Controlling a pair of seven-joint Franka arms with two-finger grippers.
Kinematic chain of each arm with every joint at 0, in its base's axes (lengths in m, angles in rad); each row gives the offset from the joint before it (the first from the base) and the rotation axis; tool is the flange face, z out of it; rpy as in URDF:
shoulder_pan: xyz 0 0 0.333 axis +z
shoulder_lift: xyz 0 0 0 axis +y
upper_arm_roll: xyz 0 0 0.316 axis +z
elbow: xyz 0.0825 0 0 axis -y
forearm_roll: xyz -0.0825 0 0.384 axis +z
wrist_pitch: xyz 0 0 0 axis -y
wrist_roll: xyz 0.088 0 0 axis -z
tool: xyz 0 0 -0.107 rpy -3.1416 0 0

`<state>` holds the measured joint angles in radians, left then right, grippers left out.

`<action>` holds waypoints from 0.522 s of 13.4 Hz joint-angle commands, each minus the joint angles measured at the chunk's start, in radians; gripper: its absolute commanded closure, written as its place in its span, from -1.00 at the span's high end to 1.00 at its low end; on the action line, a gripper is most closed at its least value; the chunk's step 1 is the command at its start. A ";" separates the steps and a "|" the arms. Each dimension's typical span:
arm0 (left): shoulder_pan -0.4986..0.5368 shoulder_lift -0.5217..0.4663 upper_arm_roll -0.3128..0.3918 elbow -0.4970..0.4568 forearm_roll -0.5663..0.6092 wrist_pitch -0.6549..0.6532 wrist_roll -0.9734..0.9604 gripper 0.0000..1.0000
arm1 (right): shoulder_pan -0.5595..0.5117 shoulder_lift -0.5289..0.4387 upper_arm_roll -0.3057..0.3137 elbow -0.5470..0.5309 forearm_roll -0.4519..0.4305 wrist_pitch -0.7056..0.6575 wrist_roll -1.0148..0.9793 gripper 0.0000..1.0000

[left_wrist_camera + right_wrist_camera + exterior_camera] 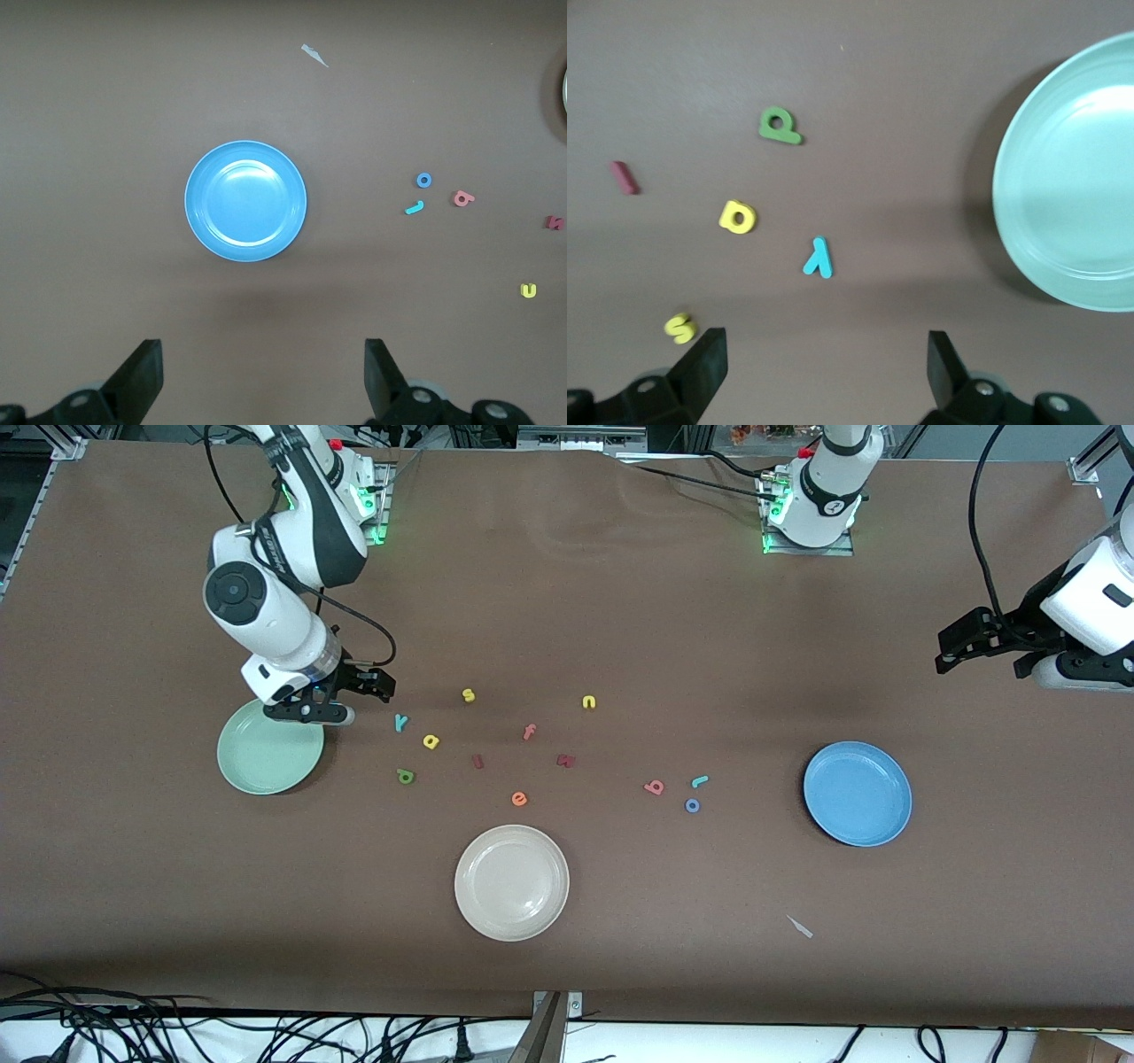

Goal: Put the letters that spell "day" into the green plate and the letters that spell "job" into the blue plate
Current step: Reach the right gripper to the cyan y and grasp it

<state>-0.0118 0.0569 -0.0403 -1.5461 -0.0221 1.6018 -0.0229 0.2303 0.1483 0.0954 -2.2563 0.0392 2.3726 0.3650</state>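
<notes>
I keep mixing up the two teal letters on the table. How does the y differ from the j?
The y is forked, while the j is a single hook. The y lies toward the right arm's end near the green plate, beside the yellow a. The j lies near the blue plate, beside the blue o. Both are teal, tiny and flat on the table.

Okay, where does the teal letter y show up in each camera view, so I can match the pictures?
Front view: the teal y lies on the table beside the green plate, just above the yellow a.
Left wrist view: not in it.
Right wrist view: the teal y lies between the yellow a and the green plate.
Shared landmark: the green plate.
</notes>
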 commanded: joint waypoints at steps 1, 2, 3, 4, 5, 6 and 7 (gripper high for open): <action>-0.002 0.004 0.002 0.020 -0.015 -0.013 0.009 1.00 | 0.009 0.046 0.003 -0.017 0.010 0.066 0.021 1.00; -0.002 0.004 0.002 0.020 -0.015 -0.013 0.009 1.00 | 0.023 0.066 0.009 -0.019 0.010 0.097 0.023 1.00; -0.002 0.004 0.002 0.020 -0.015 -0.013 0.009 1.00 | 0.029 0.086 0.007 -0.019 0.010 0.118 0.025 1.00; -0.002 0.004 0.002 0.020 -0.015 -0.013 0.009 1.00 | 0.034 0.108 0.007 -0.016 0.008 0.137 0.023 1.00; -0.002 0.004 0.002 0.020 -0.015 -0.013 0.009 1.00 | 0.037 0.126 0.007 -0.014 0.007 0.158 0.022 1.00; -0.002 0.004 0.002 0.020 -0.016 -0.013 0.009 1.00 | 0.037 0.141 0.007 -0.011 -0.005 0.166 0.022 1.00; -0.002 0.004 0.002 0.020 -0.016 -0.013 0.009 1.00 | 0.037 0.149 0.007 -0.009 -0.010 0.169 0.020 1.00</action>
<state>-0.0120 0.0569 -0.0403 -1.5459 -0.0221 1.6018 -0.0229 0.2653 0.2754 0.1011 -2.2745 0.0379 2.5207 0.3792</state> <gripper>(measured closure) 0.000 0.000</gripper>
